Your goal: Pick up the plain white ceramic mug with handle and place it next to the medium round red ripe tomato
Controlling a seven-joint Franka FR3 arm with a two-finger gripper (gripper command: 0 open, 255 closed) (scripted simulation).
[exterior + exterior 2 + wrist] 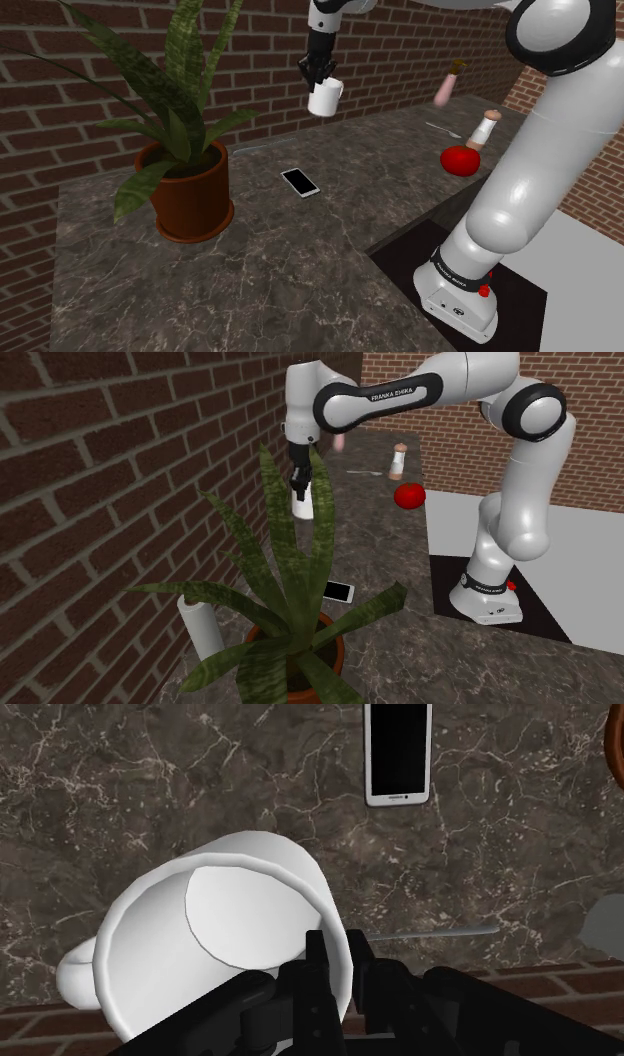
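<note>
While it hangs high over the worktop (250, 270), the mug (325, 97) sits tilted, well apart from the tomato (461, 160), with the tool (319, 78) clamped on one rim wall only. Risk: that thin pinch could let it pivot or slip mid-carry, dropping near the phone (300, 182).

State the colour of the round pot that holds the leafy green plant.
Reddish-brown, like terracotta: the round plant pot shows best in the shoulder view.

White handled mug (325, 97) hangs tilted above the worktop (250, 270), rim pinched between fingers (314, 966); round red tomato (461, 160) apparently rests well apart
</note>
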